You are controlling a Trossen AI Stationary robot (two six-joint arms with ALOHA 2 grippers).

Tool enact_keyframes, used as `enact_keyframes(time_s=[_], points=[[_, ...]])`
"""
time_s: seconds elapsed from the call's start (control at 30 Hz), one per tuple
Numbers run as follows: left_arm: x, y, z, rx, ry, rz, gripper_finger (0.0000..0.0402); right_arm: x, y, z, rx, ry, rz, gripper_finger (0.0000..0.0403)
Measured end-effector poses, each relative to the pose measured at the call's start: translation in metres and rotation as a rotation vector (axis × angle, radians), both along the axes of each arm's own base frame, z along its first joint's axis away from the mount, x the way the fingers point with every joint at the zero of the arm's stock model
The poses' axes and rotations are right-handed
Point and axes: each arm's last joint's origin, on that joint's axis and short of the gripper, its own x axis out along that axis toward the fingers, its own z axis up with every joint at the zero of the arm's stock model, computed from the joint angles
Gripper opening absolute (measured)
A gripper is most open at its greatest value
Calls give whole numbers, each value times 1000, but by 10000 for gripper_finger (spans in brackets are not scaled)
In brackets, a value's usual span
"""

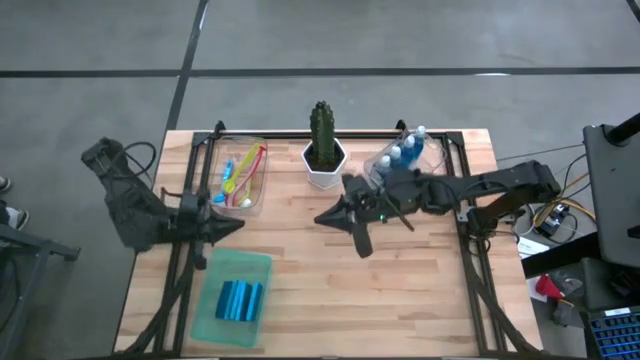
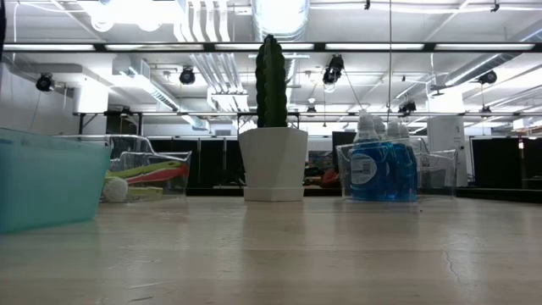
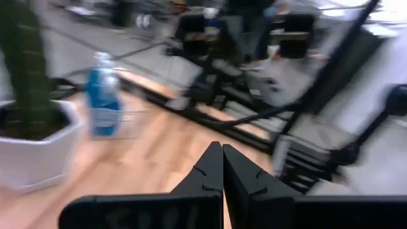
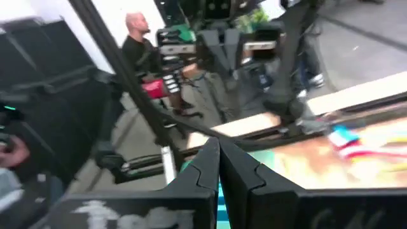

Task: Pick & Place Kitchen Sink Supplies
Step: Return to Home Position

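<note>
The wooden tabletop carries everything, with a dark arm reaching in from each side.

The green tray is the biggest thing on it. It sits just beside the left claw, toward the edge opposite the cactus, and well apart from the right claw. Inside the tray, the flat teal-blue sponges lie packed side by side in one block.

On the other side of the left claw, near the cactus edge, stands a clear bin. It holds the thin brushes, laid lengthwise in a loose bundle; pink, yellow, blue and lime show among them.

The cactus stands upright in its white pot, near the right claw and between the two bins.

A second clear bin stands behind the right arm's wrist. It holds the small blue bottles, upright and clustered, pale caps on top.

The left claw points across the tabletop toward the right arm. Its fingers are pressed together with nothing between them.

The right claw hangs over the middle of the tabletop, pointing toward the left arm. Its fingers are likewise pressed together and empty. Neither claw touches any of the supplies.
</note>
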Motion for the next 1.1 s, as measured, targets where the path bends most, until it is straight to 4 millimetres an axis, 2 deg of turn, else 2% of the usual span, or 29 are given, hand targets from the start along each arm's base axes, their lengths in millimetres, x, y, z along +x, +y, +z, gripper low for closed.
enact_keyframes(time_s=[0.17,0.23,0.33,0.47,0.6,0.77,0.87,1.1], points=[[-8,11,-30,-3,-67,-191,0,3,-2,-33,91,68,-53,8],[-15,18,-41,1,-60,-178,0,3,-8,-48,16,138,-63,8],[-23,29,-61,50,-32,-88,0,0,-8,-64,5,212,-70,8],[-24,32,-85,-60,-44,10,0,1,-3,-71,-1,184,-45,8],[-21,29,-113,20,23,-6,0,-1,2,-79,-61,124,-21,8],[-20,27,-127,127,33,-66,0,-5,4,-99,-45,33,5,8],[-19,26,-127,85,-24,-83,0,-10,2,-114,-39,3,10,8],[-15,27,-150,51,-164,-108,0,-38,-6,-132,-57,-30,-19,8]])
